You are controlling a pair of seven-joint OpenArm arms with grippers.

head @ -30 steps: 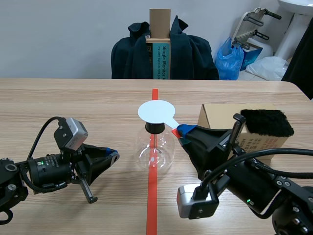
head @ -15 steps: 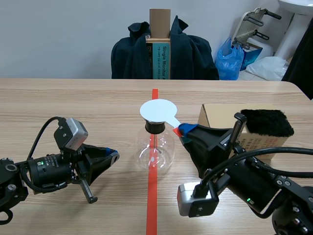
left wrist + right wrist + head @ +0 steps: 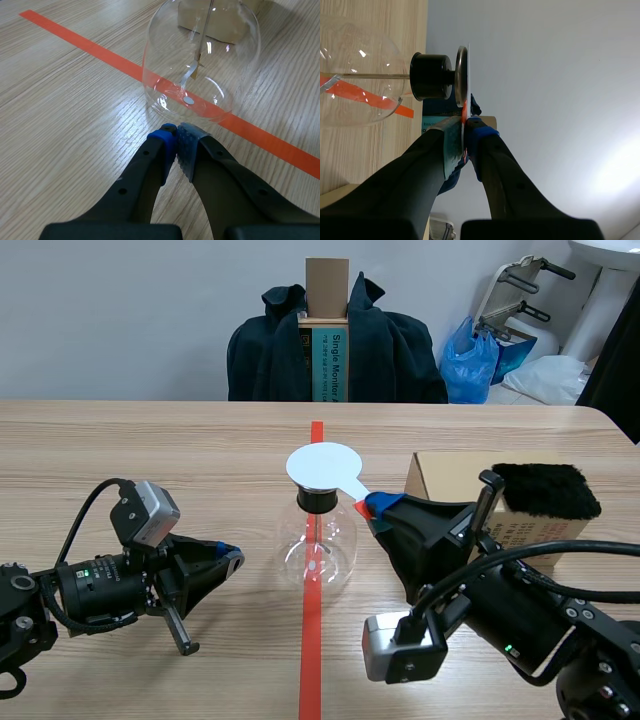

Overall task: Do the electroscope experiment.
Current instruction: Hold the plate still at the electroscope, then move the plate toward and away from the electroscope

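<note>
The electroscope, a clear glass flask (image 3: 317, 545) with a black stopper (image 3: 318, 500), stands on the red tape line at mid-table. A white round paddle (image 3: 323, 465) with an orange handle lies over its top. My right gripper (image 3: 372, 505) is shut on that handle, just right of the stopper. In the right wrist view the paddle (image 3: 466, 65) lies flat against the electroscope's metal top plate (image 3: 459, 75), with my right gripper (image 3: 465, 130) pinching its handle. My left gripper (image 3: 232, 558) rests low, left of the flask, shut on nothing. In the left wrist view my left gripper (image 3: 176, 137) points at the flask (image 3: 200, 55), whose foil strip (image 3: 192, 75) hangs inside.
A cardboard box (image 3: 455, 480) with a black furry cloth (image 3: 545, 490) on it stands right of the flask, behind my right arm. A chair draped with a dark jacket (image 3: 335, 340) is beyond the table's far edge.
The white paddle and my right gripper have shifted slightly to the right over the flask's top. The left arm has not moved.
</note>
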